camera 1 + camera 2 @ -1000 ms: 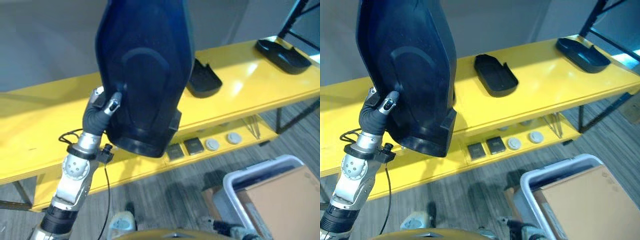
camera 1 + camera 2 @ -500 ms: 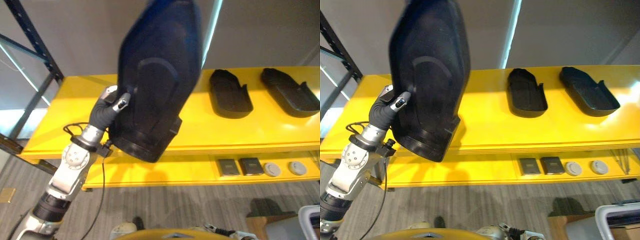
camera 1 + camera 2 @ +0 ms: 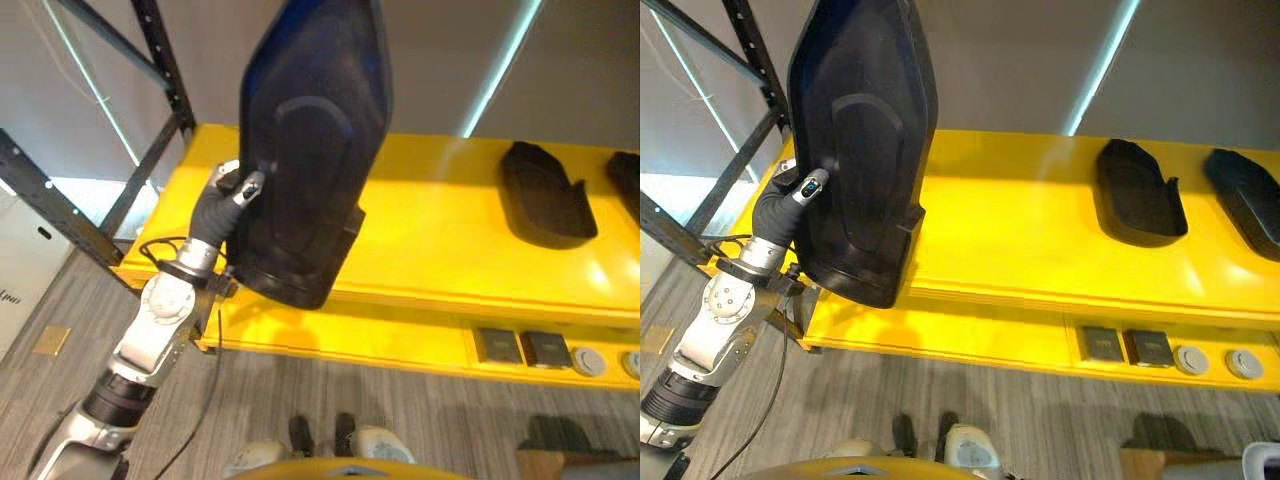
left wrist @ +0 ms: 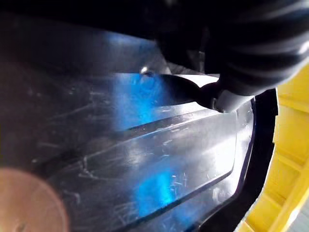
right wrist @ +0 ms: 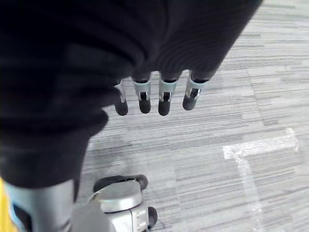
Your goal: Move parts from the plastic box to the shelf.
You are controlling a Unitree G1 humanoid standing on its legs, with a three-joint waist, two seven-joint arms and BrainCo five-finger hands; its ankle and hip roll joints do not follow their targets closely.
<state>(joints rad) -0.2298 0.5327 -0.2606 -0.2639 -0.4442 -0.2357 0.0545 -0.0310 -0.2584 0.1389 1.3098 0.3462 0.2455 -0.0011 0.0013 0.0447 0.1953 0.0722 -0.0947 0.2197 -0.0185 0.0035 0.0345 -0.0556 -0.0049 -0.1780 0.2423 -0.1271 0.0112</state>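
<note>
The left hand (image 3: 222, 203) grips a large black moulded plastic shell part (image 3: 305, 150), thumb curled over its face, holding it upright above the left end of the long yellow shelf (image 3: 440, 230). The part's lower edge hangs just over the shelf's front lip. Further right along the shelf's top lies a smaller black moulded tray-shaped part (image 3: 545, 194), flat and well apart from the held one. On the shelf's lower tier, below that tray-shaped part, sit two dark square pieces (image 3: 1127, 345) and two grey round discs (image 3: 1217, 361) in a row. The right hand (image 5: 154, 96) hangs over the grey striped floor (image 5: 217, 125), fingers relaxed and holding nothing.
</note>
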